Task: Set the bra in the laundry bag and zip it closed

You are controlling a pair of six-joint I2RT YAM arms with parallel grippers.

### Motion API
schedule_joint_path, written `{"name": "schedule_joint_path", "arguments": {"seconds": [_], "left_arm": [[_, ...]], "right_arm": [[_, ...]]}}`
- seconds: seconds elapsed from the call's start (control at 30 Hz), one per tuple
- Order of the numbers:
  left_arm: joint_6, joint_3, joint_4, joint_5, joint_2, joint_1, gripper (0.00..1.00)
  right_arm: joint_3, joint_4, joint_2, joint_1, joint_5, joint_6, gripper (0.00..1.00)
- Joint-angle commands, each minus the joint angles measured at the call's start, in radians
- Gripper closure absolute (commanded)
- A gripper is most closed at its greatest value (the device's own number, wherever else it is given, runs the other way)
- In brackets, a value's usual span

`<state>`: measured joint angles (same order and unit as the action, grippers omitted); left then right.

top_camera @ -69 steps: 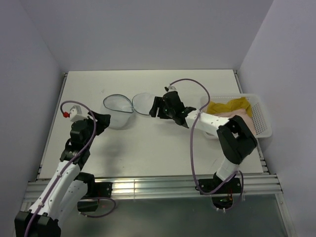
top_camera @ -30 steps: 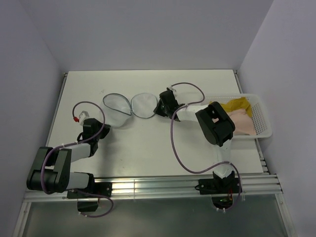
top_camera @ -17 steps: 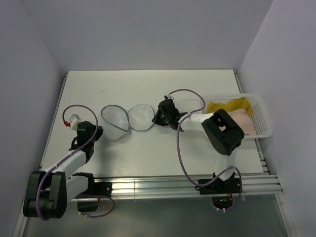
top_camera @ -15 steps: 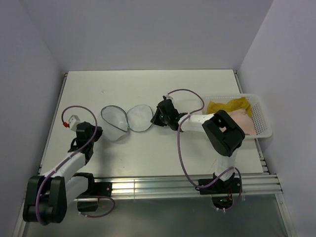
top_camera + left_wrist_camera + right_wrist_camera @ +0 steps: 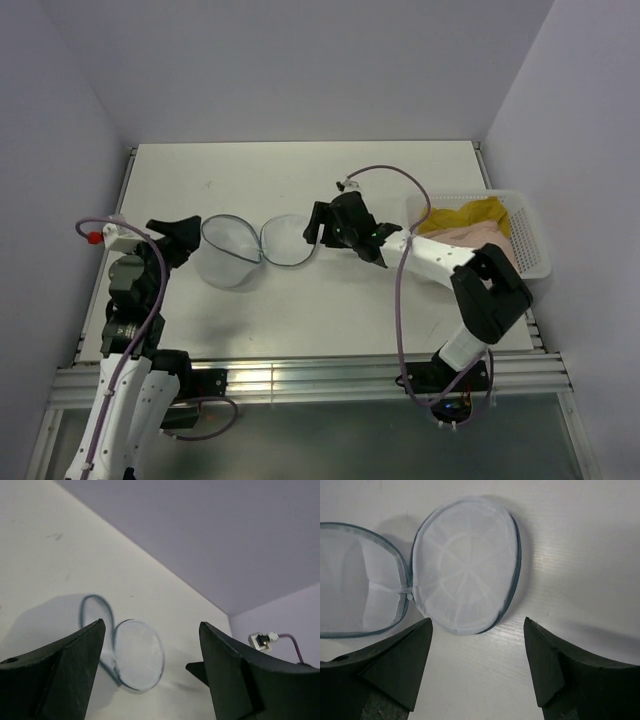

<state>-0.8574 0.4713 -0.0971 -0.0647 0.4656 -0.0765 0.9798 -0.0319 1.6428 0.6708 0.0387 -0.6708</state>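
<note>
Top external view: the laundry bag lies unzipped on the bench, its two round mesh halves spread side by side and joined at a hinge. The left half forms a deeper bowl, the right a flatter lid, and nothing lies in either. At the right edge of the bench stands a white lattice basket that holds a yellow cloth and a pale pink garment. I cannot tell which of these is the bra.

Half a second ago the right pincer was open beside the rim of the lid. Now its fingers are spread wide, hold nothing and sit just right of that rim. The right wrist view shows the lid lying free beyond them. The left pincer was then lower above the bench, well apart from the bag. Now it is raised just left of the bowl half, fingers parted wide with nothing between them. The bag has barely shifted.

The right arm folds at the elbow in front of the basket, its forearm running left across the bench. The left arm rises from its base along the left edge, its pincer pointing right at the bag.
</note>
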Motion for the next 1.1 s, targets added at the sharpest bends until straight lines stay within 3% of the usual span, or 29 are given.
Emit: {"name": "schedule_joint_path", "arguments": {"seconds": [0.0,0.13,0.23,0.4,0.57,0.7,0.77,0.9,1.07], "left_arm": [[0.087,0.121,-0.046,0.103,-0.004,-0.028,0.17],[0.142,0.174,0.054,0.317,0.040,-0.071,0.14],[0.164,0.208,0.088,0.442,0.117,-0.109,0.14],[0.233,0.273,0.100,0.670,0.272,-0.224,0.12],[0.294,0.303,0.039,0.697,0.286,-0.338,0.13],[0.349,0.317,-0.035,0.622,0.259,-0.393,0.13],[0.357,0.316,-0.058,0.589,0.248,-0.417,0.13],[0.363,0.316,-0.081,0.537,0.225,-0.431,0.14],[0.365,0.311,-0.090,0.516,0.209,-0.434,0.14]], "right_arm": [[0.030,0.067,-0.171,-0.022,0.110,0.112,0.20],[0.013,0.138,-0.348,-0.117,0.164,0.152,0.30],[-0.016,0.188,-0.428,-0.201,0.246,0.157,0.42],[-0.099,0.230,-0.474,-0.469,0.285,0.148,0.55],[-0.159,0.265,-0.445,-0.557,0.325,0.142,0.56],[-0.204,0.236,-0.416,-0.602,0.359,0.126,0.53],[-0.188,0.236,-0.368,-0.620,0.305,0.137,0.53],[-0.153,0.250,-0.276,-0.622,0.238,0.143,0.60],[-0.159,0.245,-0.230,-0.622,0.210,0.152,0.58]]}}
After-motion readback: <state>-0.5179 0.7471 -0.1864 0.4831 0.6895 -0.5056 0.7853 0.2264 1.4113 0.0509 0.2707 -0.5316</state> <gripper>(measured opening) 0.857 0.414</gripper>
